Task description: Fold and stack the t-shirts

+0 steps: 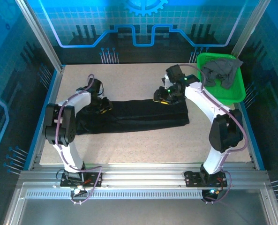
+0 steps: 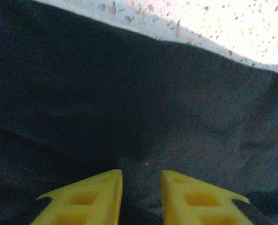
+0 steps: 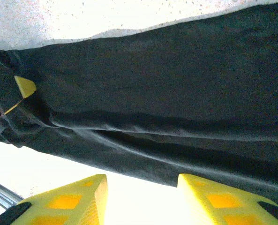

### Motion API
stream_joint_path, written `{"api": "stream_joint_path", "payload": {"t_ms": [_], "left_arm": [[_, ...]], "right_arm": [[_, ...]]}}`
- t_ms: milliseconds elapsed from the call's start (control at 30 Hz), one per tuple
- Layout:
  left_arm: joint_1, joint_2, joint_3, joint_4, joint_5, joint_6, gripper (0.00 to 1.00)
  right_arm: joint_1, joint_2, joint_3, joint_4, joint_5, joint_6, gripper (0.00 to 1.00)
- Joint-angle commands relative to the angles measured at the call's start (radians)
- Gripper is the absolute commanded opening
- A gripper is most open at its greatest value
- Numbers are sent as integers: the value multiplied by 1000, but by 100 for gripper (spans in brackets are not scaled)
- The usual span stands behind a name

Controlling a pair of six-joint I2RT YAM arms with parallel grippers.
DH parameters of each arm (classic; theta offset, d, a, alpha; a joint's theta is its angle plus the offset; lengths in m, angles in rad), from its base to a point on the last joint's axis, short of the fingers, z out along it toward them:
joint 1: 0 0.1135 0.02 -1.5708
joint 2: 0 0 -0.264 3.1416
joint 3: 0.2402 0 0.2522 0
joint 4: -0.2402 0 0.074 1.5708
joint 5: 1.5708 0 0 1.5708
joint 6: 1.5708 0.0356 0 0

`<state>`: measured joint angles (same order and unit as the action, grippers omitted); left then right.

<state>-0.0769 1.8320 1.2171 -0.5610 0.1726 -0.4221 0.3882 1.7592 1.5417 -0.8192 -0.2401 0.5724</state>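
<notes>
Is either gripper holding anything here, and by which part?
Right gripper: open, nothing held. Left gripper: narrow gap over the black shirt; grip cannot be told.

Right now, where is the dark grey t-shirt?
In the top view, the dark grey t-shirt lies crumpled in the green basket at the table's far right corner, beyond the right arm, apart from the black t-shirt spread mid-table.

Black folded cloth t-shirt [image 3: 167, 93] lies as a long band across pale speckled tabletop [image 3: 59, 18]. Right gripper [image 3: 142, 187]: yellow jaws stand apart above the shirt's lower edge.
</notes>
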Motion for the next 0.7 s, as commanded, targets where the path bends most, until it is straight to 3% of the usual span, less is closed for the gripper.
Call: {"api": "stream_joint_path", "payload": {"t_ms": [0,67,267,500,600,633,667], "left_arm": [[-11,-62,-19,-75,-50,-25,9],[-14,-87,-20,-95,-54,-45,0],[-38,-144,-13,-192,-18,-158,0],[-90,-211,-117,-191,47,-302,0],[-98,-240,-136,-209,-1,-337,0],[-98,-264,-138,-209,-38,-347,9],[-97,-286,-142,-204,-72,-358,29]], "right_arm": [[10,-51,-22,14,-10,15,43],[11,-60,-32,18,-5,17,43],[11,-82,-70,35,1,23,43],[2,-115,-135,64,-8,32,43],[-5,-131,-159,68,-14,30,43],[-6,-137,-166,69,-15,29,43],[-8,-142,-172,70,-15,28,43]]}}
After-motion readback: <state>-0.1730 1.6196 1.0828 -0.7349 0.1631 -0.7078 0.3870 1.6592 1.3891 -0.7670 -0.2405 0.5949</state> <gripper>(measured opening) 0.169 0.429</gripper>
